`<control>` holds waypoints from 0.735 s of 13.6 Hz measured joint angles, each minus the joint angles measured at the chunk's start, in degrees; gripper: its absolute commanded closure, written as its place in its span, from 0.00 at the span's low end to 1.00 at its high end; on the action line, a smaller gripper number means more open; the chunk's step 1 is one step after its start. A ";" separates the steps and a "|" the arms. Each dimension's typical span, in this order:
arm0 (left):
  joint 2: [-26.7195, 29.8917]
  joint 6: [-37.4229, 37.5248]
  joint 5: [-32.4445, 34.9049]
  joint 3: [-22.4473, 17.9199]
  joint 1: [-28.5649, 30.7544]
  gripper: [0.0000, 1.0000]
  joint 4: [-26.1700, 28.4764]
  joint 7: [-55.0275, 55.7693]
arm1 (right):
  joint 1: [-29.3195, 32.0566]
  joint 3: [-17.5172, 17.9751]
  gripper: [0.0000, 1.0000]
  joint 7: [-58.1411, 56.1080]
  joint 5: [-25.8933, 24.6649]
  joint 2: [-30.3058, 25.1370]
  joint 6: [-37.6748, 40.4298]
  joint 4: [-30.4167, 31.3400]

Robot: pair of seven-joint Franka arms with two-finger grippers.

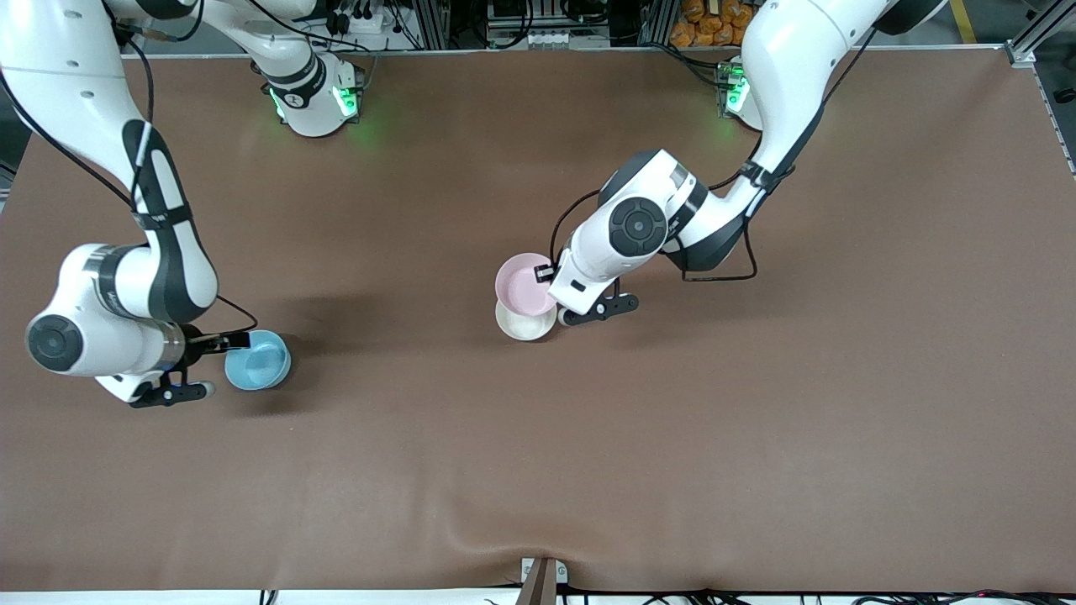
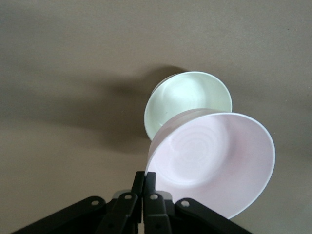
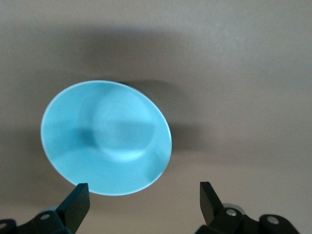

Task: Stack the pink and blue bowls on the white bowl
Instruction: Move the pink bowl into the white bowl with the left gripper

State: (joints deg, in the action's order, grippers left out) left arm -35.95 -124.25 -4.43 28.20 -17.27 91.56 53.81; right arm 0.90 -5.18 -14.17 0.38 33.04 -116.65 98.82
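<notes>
The left gripper [image 2: 142, 192], clamped on the pink bowl [image 1: 523, 283], hovers over the white bowl [image 1: 523, 323], ready to lower it in, while the right gripper [image 3: 141, 200] waits, fingers apart, by the blue bowl [image 1: 257, 360].

white bowl [image 1: 523, 323] partly hidden under pink bowl [image 1: 523, 284]

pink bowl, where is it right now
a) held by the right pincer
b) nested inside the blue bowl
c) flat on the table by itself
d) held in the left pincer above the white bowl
d: the left pincer is shut on the pink bowl's rim, holding it tilted over the white bowl.
</notes>
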 measured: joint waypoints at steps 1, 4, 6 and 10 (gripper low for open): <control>-0.73 -0.77 0.13 0.00 -0.26 1.00 0.01 0.09 | 0.01 0.00 0.00 -0.21 0.00 0.83 -0.17 0.06; -2.78 -2.92 0.81 -0.04 -1.09 1.00 0.00 0.60 | 0.02 -0.04 0.00 -0.44 0.00 2.66 -1.36 0.13; -3.47 -3.89 0.89 -0.59 -1.54 1.00 0.00 0.66 | 0.04 -0.05 0.00 -0.50 0.00 3.01 -1.36 0.23; -4.21 -5.92 1.20 -1.81 -2.09 1.00 -0.01 0.66 | 0.61 -0.14 0.00 -0.52 0.00 3.64 -1.38 1.10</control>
State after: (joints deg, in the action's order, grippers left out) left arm -40.16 -130.16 -3.23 26.39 -19.36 91.56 54.47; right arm 1.51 -5.32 -14.69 0.39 36.67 -118.02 99.93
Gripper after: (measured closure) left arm 0.978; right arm 0.000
